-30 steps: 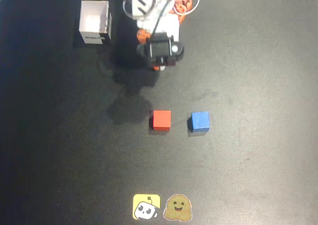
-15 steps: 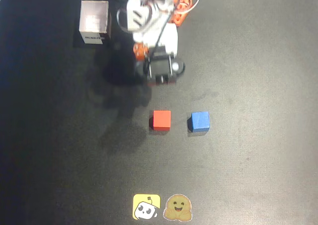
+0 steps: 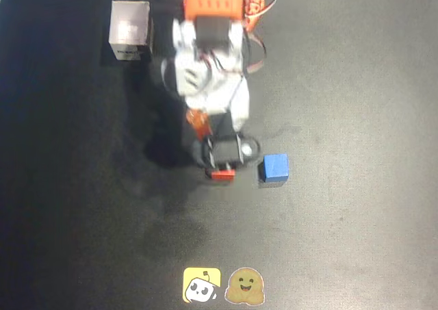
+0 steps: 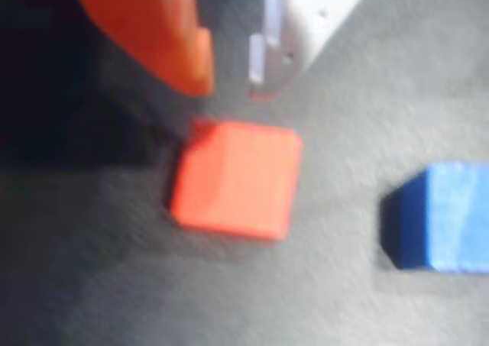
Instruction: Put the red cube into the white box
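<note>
Surface was a flat black mat (image 3: 356,84), matte, faint smudges near centre; arm threw a soft shadow to the left of it. Nothing of the room beyond the mat was visible.

Counts in the overhead view: one red cube (image 3: 222,174), one blue cube (image 3: 275,168), one white box (image 3: 130,31), two stickers at the near edge: a yellow one (image 3: 201,285) and a tan smiley one (image 3: 245,286), side by side.

Red cube sat on the mat at centre, mostly covered from above by the gripper (image 3: 224,161); only its near edge showed. Blue cube was just to its right, a gap between them. White box stood far-left, well apart from both cubes, open top up, dark label on its near side.

Wrist view: gripper (image 4: 233,82) jaws were parted, orange finger (image 4: 164,33) on the left and pale finger (image 4: 286,40) on the right, tips just beyond the red cube's (image 4: 235,179) far edge, not closed on anything. No contact with the red cube, picture blurred. Blue cube (image 4: 443,218) was at right.
</note>
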You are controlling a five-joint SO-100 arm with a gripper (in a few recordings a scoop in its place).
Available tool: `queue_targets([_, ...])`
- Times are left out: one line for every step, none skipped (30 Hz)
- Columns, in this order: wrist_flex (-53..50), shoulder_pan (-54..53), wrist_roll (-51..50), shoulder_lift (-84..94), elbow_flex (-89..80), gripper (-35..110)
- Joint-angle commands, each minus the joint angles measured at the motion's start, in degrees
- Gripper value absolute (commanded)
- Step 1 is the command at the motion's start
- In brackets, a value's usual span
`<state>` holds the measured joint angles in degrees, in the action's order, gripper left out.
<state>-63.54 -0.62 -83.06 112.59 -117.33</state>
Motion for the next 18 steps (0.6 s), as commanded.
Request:
queue_targets([3.6, 0.79, -0.88, -1.49, 0.88, 4])
queue_targets([3.69, 1.14, -1.76, -1.76, 0.53, 4])
queue_targets([3.69, 1.23, -1.85, -1.67, 0.35, 5])
queue_targets([3.52, 1.41, -1.85, -1.58, 0.53, 6])
queue_targets([3.52, 1.58, -1.93, -1.49, 0.44, 7])
queue_targets([3.69, 1.76, -2.02, -1.49, 0.18, 9])
queue_targets([3.78, 1.85, -1.93, -1.76, 0.18, 11])
queue_targets([3.87, 1.93, -1.93, -1.93, 0.18, 13])
queue_targets([3.96, 2.11, -2.02, -2.02, 0.18, 14])
queue_targets([4.31, 2.2, -2.02, -2.29, 0.18, 15])
queue_targets([4.75, 2.29, -1.93, -2.9, 0.09, 17])
queue_targets([5.45, 2.29, -1.76, -3.52, -0.26, 18])
queue_targets([6.77, 2.29, -1.67, -3.78, -1.14, 18])
queue_targets([8.61, 2.29, -1.32, -3.87, -2.29, 20])
queue_targets([10.28, 2.55, -1.05, -4.22, -3.25, 23])
queue_targets([11.69, 2.81, -1.41, -4.39, -4.39, 24])
queue_targets([13.27, 2.99, -1.76, -4.31, -5.8, 24])
queue_targets([14.06, 3.08, -1.67, -4.22, -6.5, 24])
